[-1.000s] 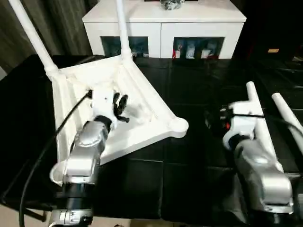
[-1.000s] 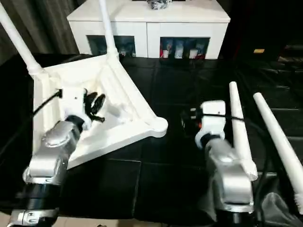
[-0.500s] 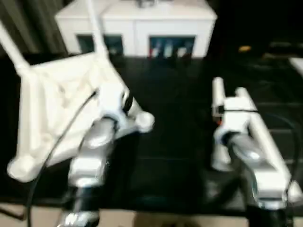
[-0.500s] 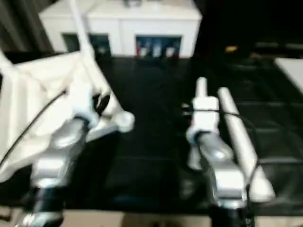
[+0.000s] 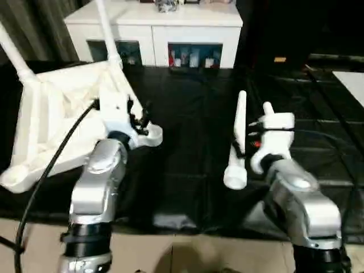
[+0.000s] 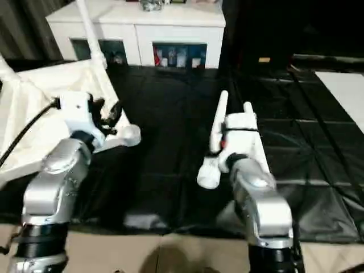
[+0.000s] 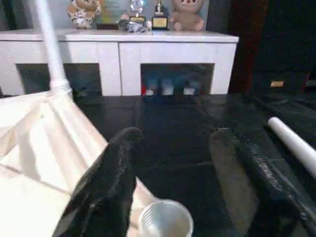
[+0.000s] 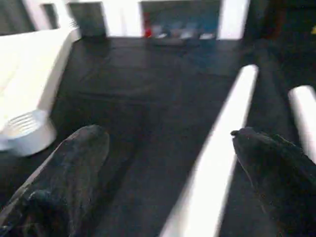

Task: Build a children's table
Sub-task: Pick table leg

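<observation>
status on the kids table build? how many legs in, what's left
Done: two legs stand in the far corner sockets of the upside-down table top, one at the back, one at left. In hand: nothing gripped; the right gripper is open above a loose leg on the black cover. Left: that leg, another beside it, and the two empty near sockets.

table top: left, upturned | loose leg: right | cabinet: behind
</observation>
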{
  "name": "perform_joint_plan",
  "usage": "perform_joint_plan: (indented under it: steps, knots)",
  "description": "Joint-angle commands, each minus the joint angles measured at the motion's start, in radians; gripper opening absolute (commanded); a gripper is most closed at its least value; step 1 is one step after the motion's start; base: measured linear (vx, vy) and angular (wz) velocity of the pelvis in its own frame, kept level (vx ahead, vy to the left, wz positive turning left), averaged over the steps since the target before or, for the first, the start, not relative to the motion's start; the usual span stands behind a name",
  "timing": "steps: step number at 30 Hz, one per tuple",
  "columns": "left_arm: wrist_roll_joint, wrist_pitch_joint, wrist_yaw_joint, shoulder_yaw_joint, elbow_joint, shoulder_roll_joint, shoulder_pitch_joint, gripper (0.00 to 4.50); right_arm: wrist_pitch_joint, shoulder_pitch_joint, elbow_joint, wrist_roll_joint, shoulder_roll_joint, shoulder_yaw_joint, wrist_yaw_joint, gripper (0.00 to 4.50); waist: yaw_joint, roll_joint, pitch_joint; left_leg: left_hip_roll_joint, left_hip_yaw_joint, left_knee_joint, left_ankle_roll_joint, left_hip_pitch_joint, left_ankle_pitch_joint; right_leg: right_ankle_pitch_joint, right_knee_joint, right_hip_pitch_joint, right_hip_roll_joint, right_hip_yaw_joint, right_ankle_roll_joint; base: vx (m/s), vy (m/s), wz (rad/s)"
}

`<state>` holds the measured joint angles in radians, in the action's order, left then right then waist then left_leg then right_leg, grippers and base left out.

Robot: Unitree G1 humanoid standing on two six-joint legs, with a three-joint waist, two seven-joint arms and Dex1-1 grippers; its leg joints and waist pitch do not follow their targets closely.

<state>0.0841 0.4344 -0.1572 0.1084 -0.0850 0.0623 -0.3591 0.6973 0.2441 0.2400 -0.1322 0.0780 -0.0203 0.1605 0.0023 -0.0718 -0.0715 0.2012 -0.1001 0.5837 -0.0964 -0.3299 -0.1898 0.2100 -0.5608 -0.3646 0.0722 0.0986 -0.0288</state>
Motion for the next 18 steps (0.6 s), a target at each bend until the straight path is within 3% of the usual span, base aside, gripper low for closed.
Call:
perform_joint_plan:
  steps: [1,2,3,4,5,6,7,8,9,10,11,12,13,14,15,16,17,18]
  knots:
    - [-0.001,0.009,0.005,-0.003,-0.015,-0.001,-0.005,3.03,0.006,0.010,-0.027,0.003,0.019,0.036,0.032,4.50,0.017,0.007,0.024,0.159,-0.032,-0.227,0.009,0.059,-1.047,0.226,-0.169,0.057,0.006,0.012,0.074,-0.051,0.038,-0.35]
    - [-0.002,0.010,0.010,-0.004,-0.016,-0.001,-0.004,3.20,0.004,0.012,-0.032,0.009,0.025,0.048,0.040,4.50,0.094,-0.004,0.010,0.203,-0.113,-0.263,0.008,0.064,-1.138,0.283,-0.253,0.060,0.010,0.017,0.068,-0.034,-0.026,-0.58]
    - [-0.002,0.010,0.010,-0.004,-0.016,-0.001,-0.004,3.20,0.004,0.012,-0.032,0.009,0.025,0.048,0.040,4.50,0.137,0.011,0.011,0.234,-0.155,-0.248,0.003,0.094,-1.115,0.443,-0.286,0.067,0.030,-0.031,0.052,0.034,-0.140,-0.56]
    - [0.001,0.006,0.010,-0.004,-0.016,-0.001,-0.003,3.35,0.012,0.014,-0.038,0.019,0.031,0.060,0.040,4.50,0.136,0.033,0.025,0.220,-0.157,-0.191,-0.016,0.144,-1.059,0.572,-0.231,0.043,0.039,-0.076,0.044,0.034,-0.140,-0.56]
    - [-0.002,0.008,0.011,-0.010,-0.019,0.005,-0.002,3.42,0.008,0.020,-0.052,0.030,0.040,0.072,0.046,4.50,0.139,0.111,0.049,-0.005,-0.143,0.094,0.024,0.108,-0.616,1.023,0.046,0.031,0.074,-0.139,-0.074,0.108,-0.202,-0.54]
    - [-0.001,0.007,0.011,-0.013,-0.021,0.007,0.000,3.42,0.002,0.026,-0.062,0.030,0.043,0.076,0.053,4.50,0.154,0.130,0.039,-0.026,-0.125,0.167,0.107,0.017,-0.420,1.123,0.084,0.075,0.129,-0.219,-0.106,0.153,-0.133,-0.20]
    - [0.003,0.011,0.012,-0.015,-0.024,0.009,0.003,3.56,-0.006,0.034,-0.075,0.032,0.050,0.084,0.061,4.50,0.200,0.091,0.058,-0.046,-0.055,0.200,0.148,-0.076,-0.221,0.986,0.069,0.161,0.149,-0.281,-0.100,0.153,-0.133,-0.20]
    - [0.003,0.011,0.012,-0.014,-0.024,0.009,0.004,3.66,-0.007,0.035,-0.076,0.034,0.051,0.085,0.060,4.50,0.201,0.103,0.054,-0.080,-0.022,0.218,0.155,-0.117,-0.180,0.717,0.045,0.189,0.101,-0.281,-0.112,0.170,-0.083,0.14]
    - [0.004,0.014,0.013,-0.012,-0.025,0.009,0.007,3.74,-0.014,0.040,-0.085,0.044,0.057,0.092,0.059,4.50,0.208,0.100,0.053,-0.088,-0.010,0.201,0.161,-0.115,-0.152,0.576,0.049,0.199,0.095,-0.279,-0.084,0.145,-0.066,0.35]
    - [0.005,0.017,0.014,-0.011,-0.026,0.010,0.011,3.80,-0.020,0.045,-0.093,0.053,0.064,0.100,0.057,4.50,0.203,0.084,0.059,-0.097,0.004,0.166,0.175,-0.108,-0.089,0.308,0.056,0.212,0.064,-0.281,-0.037,0.145,-0.066,0.35]
    - [0.003,0.021,0.017,-0.008,-0.028,0.013,0.014,3.87,-0.021,0.055,-0.103,0.062,0.068,0.103,0.049,4.50,0.193,0.054,0.076,-0.076,0.020,0.098,0.190,-0.103,-0.014,0.096,0.056,0.228,0.024,-0.240,-0.044,0.199,0.019,0.34]
    - [0.004,0.017,0.016,-0.005,-0.028,0.015,0.016,3.95,-0.017,0.062,-0.110,0.062,0.068,0.101,0.046,4.50,0.184,0.033,0.089,-0.061,0.025,0.049,0.204,-0.083,0.031,0.019,0.043,0.234,-0.012,-0.193,-0.083,0.271,0.051,0.10]
    - [0.014,0.010,0.011,0.000,-0.033,0.013,0.021,3.95,0.001,0.069,-0.110,0.052,0.066,0.092,0.046,4.50,0.141,-0.020,0.125,0.013,0.110,0.008,0.326,0.055,0.219,-0.098,-0.093,0.128,-0.063,-0.079,-0.189,0.271,0.051,0.10]
    - [0.020,0.019,-0.008,-0.005,-0.035,0.023,0.026,4.16,0.026,0.079,-0.110,0.033,0.059,0.071,0.042,4.50,0.090,-0.016,0.123,0.150,0.243,-0.005,0.561,0.171,0.323,0.224,-0.232,-0.065,-0.015,-0.070,-0.118,0.268,0.030,-0.07]
    - [0.026,0.013,-0.036,-0.016,-0.034,0.038,0.032,4.16,0.043,0.085,-0.106,0.019,0.055,0.055,0.041,4.50,0.087,-0.003,0.138,0.142,0.234,0.020,0.576,0.170,0.502,0.199,-0.239,-0.079,-0.003,-0.074,-0.099,0.164,0.054,-0.04]
    - [0.028,0.008,-0.053,-0.024,-0.033,0.048,0.035,4.29,0.050,0.088,-0.104,0.014,0.053,0.048,0.039,4.50,0.085,0.003,0.135,0.074,0.175,0.074,0.517,0.133,1.005,0.004,-0.225,-0.115,0.001,-0.079,-0.137,0.164,0.054,-0.04]
    - [0.039,0.008,-0.068,-0.026,-0.034,0.052,0.038,4.29,0.057,0.091,-0.102,0.017,0.051,0.041,0.029,4.50,0.079,0.022,0.136,-0.021,0.102,0.094,0.380,0.088,1.408,-0.242,-0.173,-0.103,-0.021,-0.068,-0.137,-0.075,0.131,0.04]
    - [0.062,0.018,-0.099,-0.029,-0.037,0.059,0.042,4.41,0.067,0.097,-0.104,0.016,0.050,0.033,0.022,4.50,0.082,0.030,0.129,-0.061,0.072,0.096,0.312,0.069,1.485,-0.377,-0.132,-0.099,-0.027,-0.071,-0.101,-0.255,0.136,0.14]
